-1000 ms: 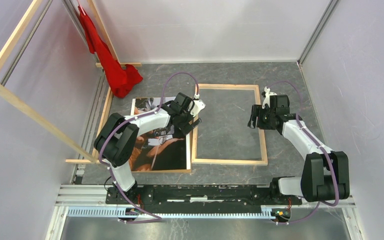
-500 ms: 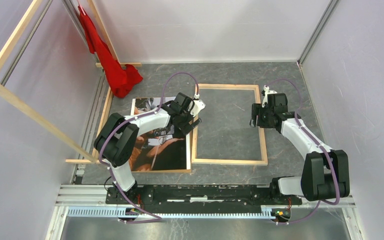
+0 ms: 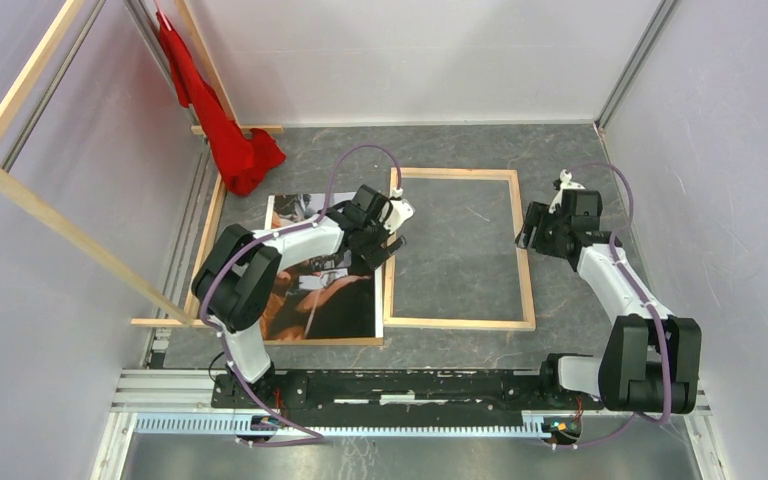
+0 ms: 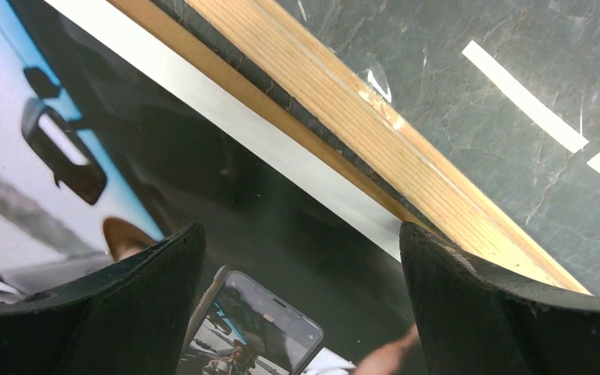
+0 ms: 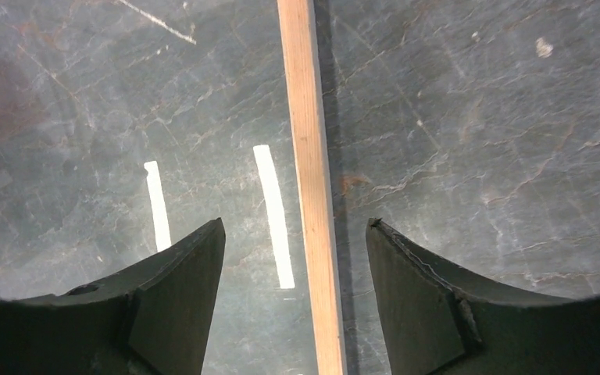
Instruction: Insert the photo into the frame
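Jaws of the left gripper (image 4: 297,258) stand spread wide with nothing between them, over the dark right margin of the photo (image 4: 203,180). Right gripper (image 5: 295,234) jaws are also spread and pinch nothing; from the right wrist, the right rail of the frame (image 5: 305,117) runs up between the two fingers. Whether the left gripper touches what lies under it cannot be told.

One photo (image 3: 310,300) lies face up on one brown board (image 3: 325,342), left of the frame, its right edge just beside the frame's left rail. One frame (image 3: 460,322) lies flat, wood side up, with a clear pane inside it. Two white light reflections show in the pane inside the right rail. One red cloth (image 3: 230,130) hangs at the far left corner, well apart from both grippers.
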Motion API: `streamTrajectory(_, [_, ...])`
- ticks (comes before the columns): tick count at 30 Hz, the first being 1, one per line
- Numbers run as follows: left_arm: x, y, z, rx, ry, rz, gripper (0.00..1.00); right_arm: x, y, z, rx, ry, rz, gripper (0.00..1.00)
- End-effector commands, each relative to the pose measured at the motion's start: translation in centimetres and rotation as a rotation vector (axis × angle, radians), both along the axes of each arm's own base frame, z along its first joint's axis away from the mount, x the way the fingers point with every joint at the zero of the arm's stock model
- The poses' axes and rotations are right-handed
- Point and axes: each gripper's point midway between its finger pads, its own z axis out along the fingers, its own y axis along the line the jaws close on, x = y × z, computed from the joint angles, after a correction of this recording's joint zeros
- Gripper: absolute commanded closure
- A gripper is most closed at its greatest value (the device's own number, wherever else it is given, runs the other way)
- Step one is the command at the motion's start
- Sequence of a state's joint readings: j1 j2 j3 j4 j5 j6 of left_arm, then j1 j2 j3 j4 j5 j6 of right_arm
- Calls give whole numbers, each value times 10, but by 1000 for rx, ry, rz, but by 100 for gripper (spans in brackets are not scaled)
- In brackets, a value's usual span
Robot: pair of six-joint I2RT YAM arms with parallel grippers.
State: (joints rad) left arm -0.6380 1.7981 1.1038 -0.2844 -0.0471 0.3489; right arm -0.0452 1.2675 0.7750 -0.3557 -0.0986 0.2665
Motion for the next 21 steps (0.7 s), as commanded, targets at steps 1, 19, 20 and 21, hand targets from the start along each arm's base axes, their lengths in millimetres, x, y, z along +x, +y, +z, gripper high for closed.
streamTrajectory(1, [15, -18, 6, -44, -25, 14, 0, -1, 12, 1, 72, -35, 5, 27])
streamTrajectory(19, [47, 134, 106, 49, -173, 287, 0, 37, 229, 71, 156, -208, 345, 28])
streamTrajectory(20, [44, 153, 107, 66, -175, 321, 0, 37, 253, 74, 161, -210, 382, 29])
streamTrajectory(21, [41, 170, 108, 80, -179, 352, 0, 38, 272, 70, 158, -202, 411, 29])
